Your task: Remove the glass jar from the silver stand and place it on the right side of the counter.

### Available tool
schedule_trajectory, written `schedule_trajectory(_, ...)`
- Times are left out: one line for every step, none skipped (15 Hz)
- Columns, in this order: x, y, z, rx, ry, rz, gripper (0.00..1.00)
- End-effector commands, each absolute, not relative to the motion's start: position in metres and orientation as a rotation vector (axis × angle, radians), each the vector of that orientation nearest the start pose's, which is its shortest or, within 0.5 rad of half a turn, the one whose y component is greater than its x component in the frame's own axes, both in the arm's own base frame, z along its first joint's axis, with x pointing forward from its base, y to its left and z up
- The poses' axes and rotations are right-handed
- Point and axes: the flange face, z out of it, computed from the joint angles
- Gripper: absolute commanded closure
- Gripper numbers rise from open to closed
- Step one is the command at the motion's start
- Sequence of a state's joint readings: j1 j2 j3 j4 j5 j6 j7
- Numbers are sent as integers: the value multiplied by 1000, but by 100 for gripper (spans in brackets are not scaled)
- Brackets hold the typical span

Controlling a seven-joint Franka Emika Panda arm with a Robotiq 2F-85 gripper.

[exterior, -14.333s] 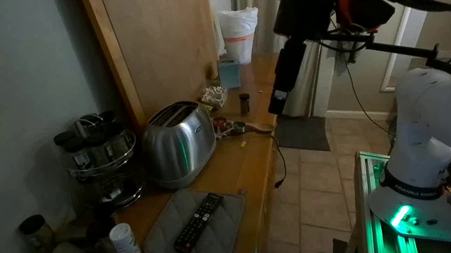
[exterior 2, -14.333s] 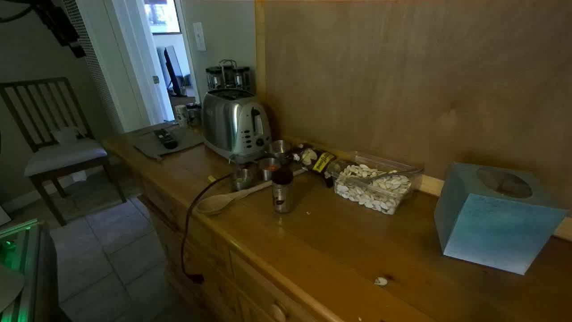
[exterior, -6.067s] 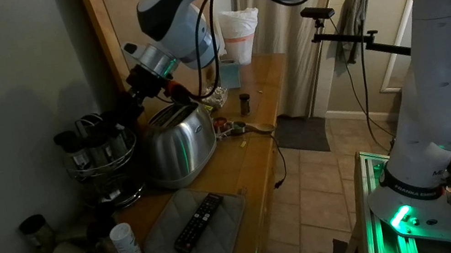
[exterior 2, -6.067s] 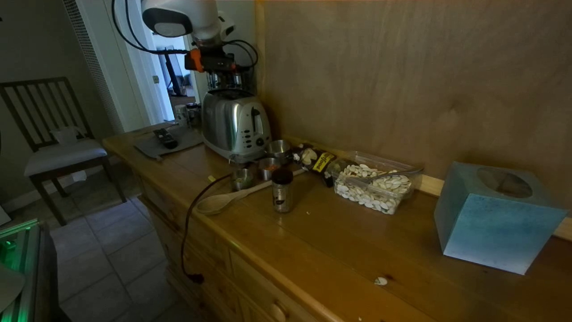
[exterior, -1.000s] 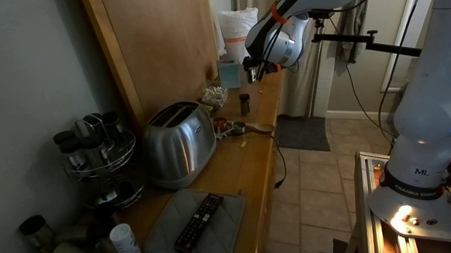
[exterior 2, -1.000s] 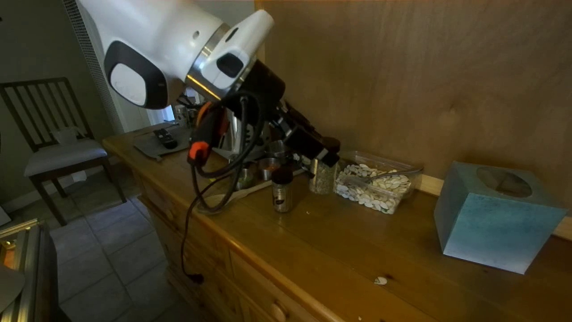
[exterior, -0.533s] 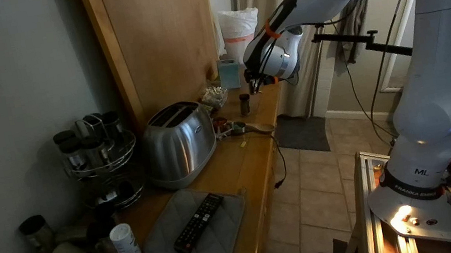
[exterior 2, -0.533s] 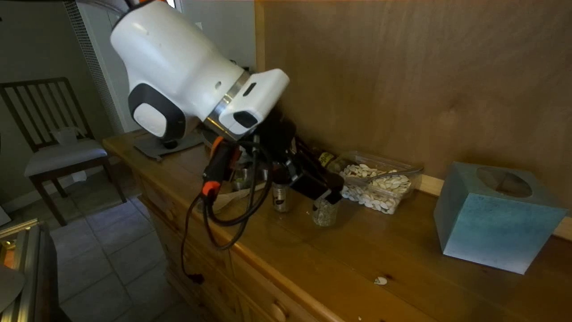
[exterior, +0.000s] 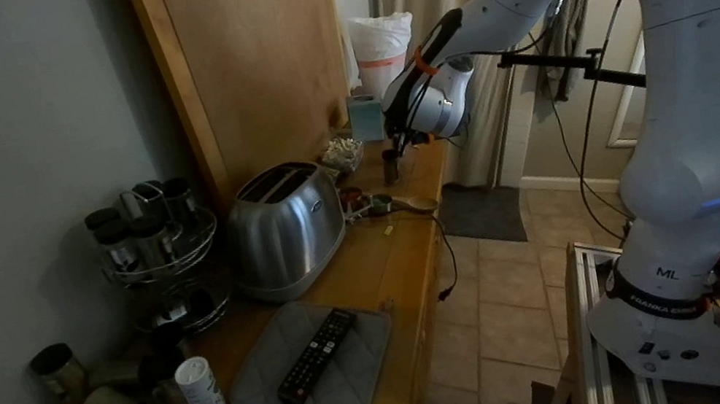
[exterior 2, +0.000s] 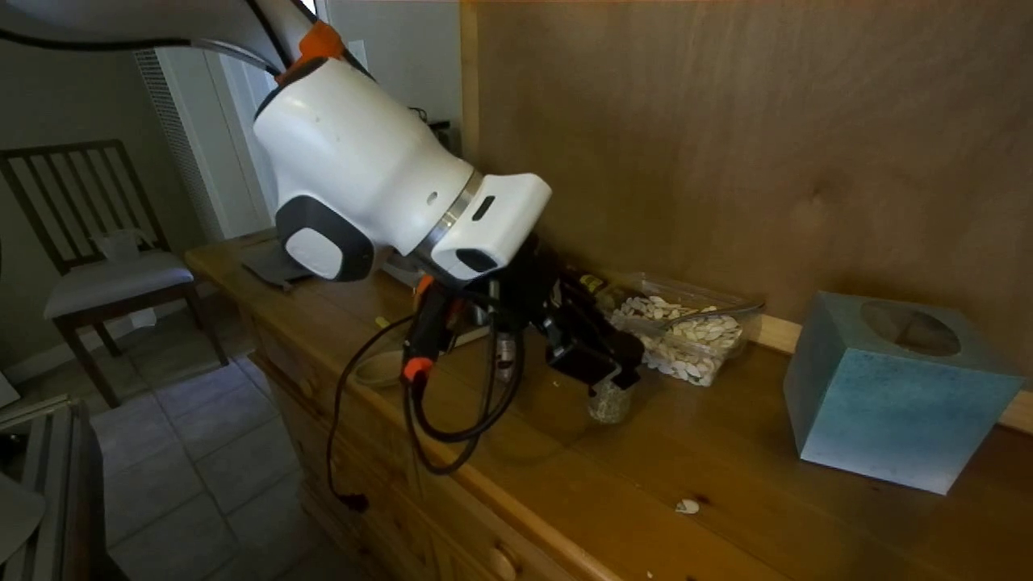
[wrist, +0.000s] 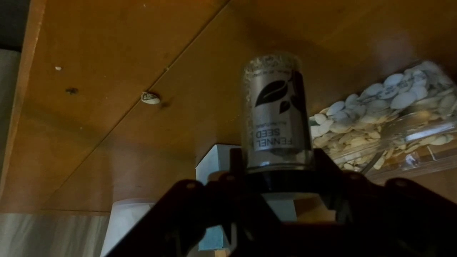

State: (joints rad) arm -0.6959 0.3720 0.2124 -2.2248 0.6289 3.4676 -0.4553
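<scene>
While the gripper (wrist: 278, 157), its jaws closed about the capped end, holds the glass jar (wrist: 276, 110) near the seed tub (exterior 2: 686, 295), contact between base and counter (exterior 2: 726, 436) cannot be determined; the silver stand (exterior: 175, 266) sits well apart, beyond the toaster (exterior: 288, 237).

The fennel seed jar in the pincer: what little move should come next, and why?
I'd probably lower the fennel seed jar gently until its base sits firmly on the counter. It's away from the silver stand and low at the wooden surface, with the pincer closed on its capped end. Whether the base already touches isn't clear, so opening first might drop it.
</scene>
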Motion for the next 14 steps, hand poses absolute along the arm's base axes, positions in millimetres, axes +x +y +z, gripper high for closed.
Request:
schedule_trajectory(486,-345,289,-2861,1183,-1374,75)
schedule_trajectory(485,-345,285,-2862,1187,-1378,75)
schedule_trajectory(484,-347,281,-2863,1191,-1380,75)
schedule_trajectory(483,-348,277,-2865,1192,-1380,75)
schedule_trajectory(482,-349,275,-2867,1193,-1383,75)
schedule_trajectory(482,-349,273,-2869,1191,-1391,75)
schedule_trajectory(481,-350,273,-2873,1196,-1405,75)
schedule_trajectory(480,-350,272,-2876,1199,-1407,25)
schedule_trajectory(480,-350,272,-2877,1197,-1413,24)
schedule_trajectory(480,-349,273,-2876,1194,-1417,20)
schedule_trajectory(481,-348,276,-2873,1189,-1414,12)
schedule_trajectory(482,-347,278,-2869,1187,-1417,4)
schedule_trajectory(483,-346,284,-2863,1183,-1416,1)
schedule_trajectory(484,-344,289,-2865,1177,-1409,0)
